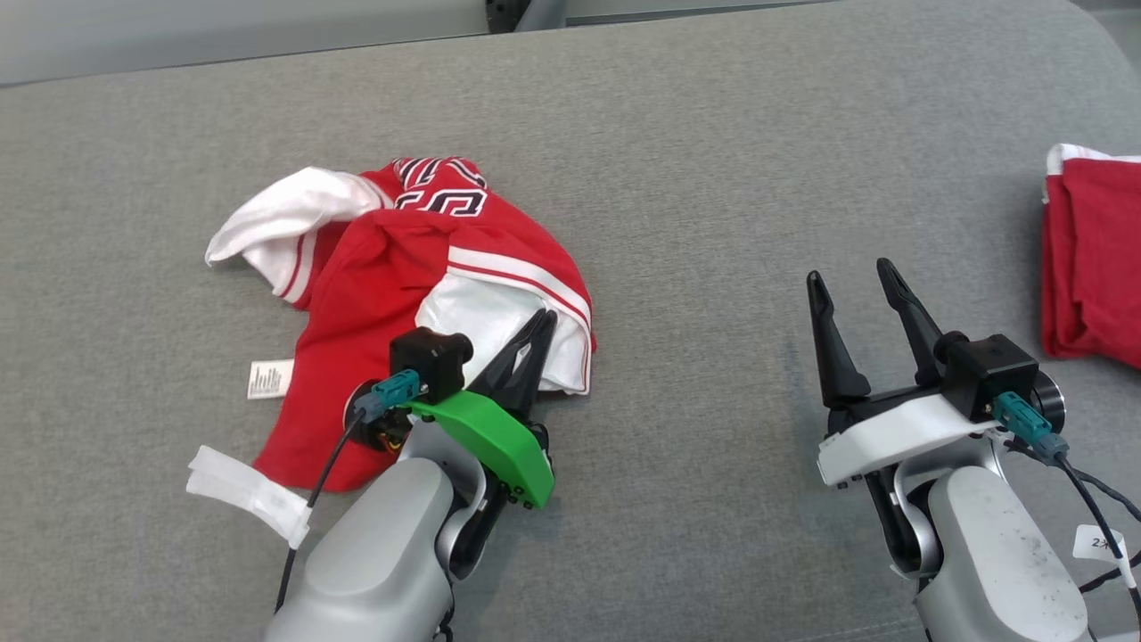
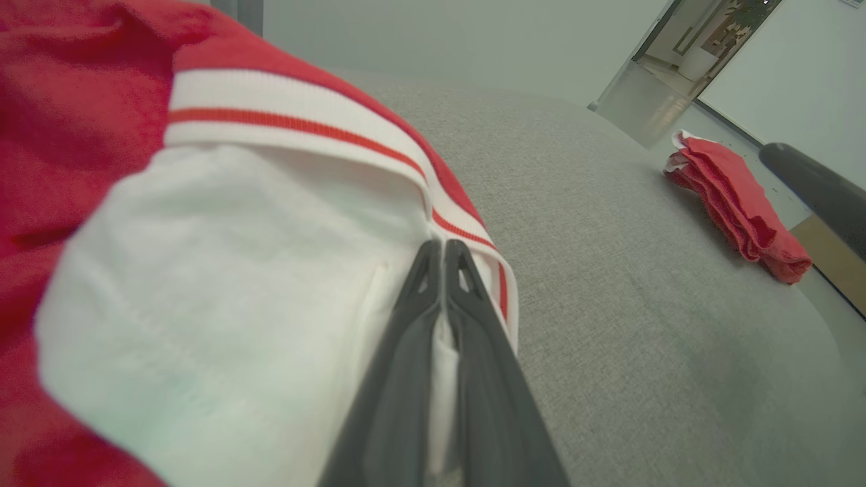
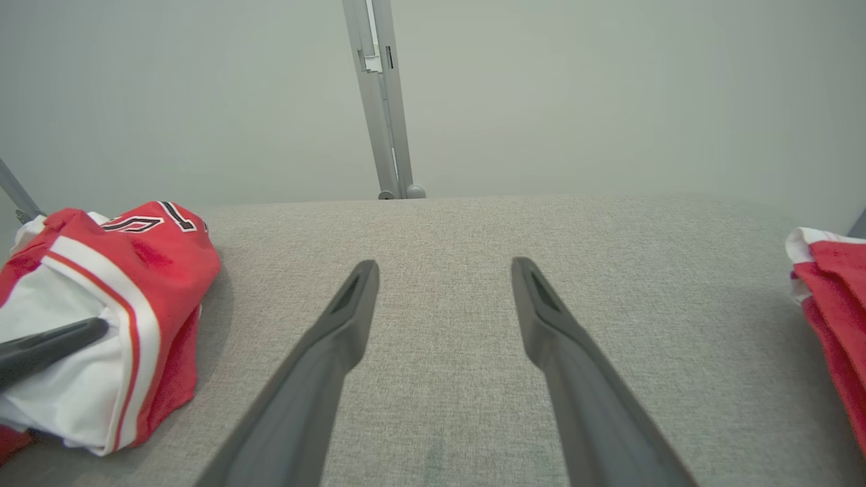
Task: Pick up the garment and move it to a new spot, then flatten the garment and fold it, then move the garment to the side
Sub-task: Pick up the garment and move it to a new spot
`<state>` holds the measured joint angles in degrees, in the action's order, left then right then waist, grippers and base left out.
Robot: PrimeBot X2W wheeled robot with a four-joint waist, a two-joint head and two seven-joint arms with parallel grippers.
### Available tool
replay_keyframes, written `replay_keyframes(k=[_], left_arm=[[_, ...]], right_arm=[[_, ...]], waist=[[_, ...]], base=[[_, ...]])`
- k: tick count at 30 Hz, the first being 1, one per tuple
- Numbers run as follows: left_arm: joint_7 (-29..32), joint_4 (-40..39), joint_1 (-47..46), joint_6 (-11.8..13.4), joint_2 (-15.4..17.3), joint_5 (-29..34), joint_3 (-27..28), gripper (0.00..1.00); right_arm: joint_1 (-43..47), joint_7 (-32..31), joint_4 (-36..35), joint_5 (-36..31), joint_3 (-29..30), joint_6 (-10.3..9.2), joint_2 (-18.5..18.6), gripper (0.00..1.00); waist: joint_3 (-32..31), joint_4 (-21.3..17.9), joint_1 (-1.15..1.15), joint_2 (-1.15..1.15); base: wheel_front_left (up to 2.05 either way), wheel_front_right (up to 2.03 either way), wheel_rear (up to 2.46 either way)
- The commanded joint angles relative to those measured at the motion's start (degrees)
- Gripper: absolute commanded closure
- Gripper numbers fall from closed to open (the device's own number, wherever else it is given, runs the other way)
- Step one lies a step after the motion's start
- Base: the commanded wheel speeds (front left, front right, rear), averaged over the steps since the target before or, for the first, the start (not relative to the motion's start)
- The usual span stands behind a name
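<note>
Though crumpled, garment (image 1: 374, 294) in end effector (image 1: 537, 326)

The crumpled red-and-white jersey garment (image 1: 374, 267) at centre left of the head view is soft, matt knit cloth. Its white panel looks finer and its striped hem is ribbed. Beneath it, the grey woven cloth surface (image 1: 713, 160) is coarse and dull. The long fingers of my left gripper (image 1: 544, 316) and right gripper (image 1: 849, 272) look like smooth, matt dark plastic. My green wrist cover (image 1: 490, 437) is slightly glossy plastic and the white wrist cover (image 1: 891, 432) is matt. My pale grey forearm shell (image 1: 383, 553) is smooth and satin. The folded red cloth (image 1: 1092, 259) at the right edge is soft and matt.
</note>
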<state>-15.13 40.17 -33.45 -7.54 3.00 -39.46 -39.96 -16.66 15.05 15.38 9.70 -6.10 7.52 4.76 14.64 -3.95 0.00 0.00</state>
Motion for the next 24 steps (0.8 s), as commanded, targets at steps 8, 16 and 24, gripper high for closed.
replay_keyframes(k=[8,16,24], left_arm=[[0.0,-2.3,2.6,0.8,0.1,-1.9,-2.6,0.58],[0.0,-8.7,9.8,4.4,0.1,5.7,7.6,0.0],[0.0,-16.3,22.9,7.0,2.0,17.0,21.7,0.0]], right_arm=[[1.3,0.2,1.1,0.9,-0.3,-0.06,-0.7,0.0],[2.8,0.2,2.1,2.1,-2.6,-0.06,-1.2,0.0],[5.1,0.2,3.9,3.0,-7.2,-0.06,-1.4,0.0]], waist=[[-2.8,-4.5,0.0,0.0],[-7.9,-2.1,0.0,0.0],[-12.2,0.5,0.0,0.0]], base=[[0.0,0.0,0.0],[0.0,0.0,0.0],[0.0,0.0,0.0]])
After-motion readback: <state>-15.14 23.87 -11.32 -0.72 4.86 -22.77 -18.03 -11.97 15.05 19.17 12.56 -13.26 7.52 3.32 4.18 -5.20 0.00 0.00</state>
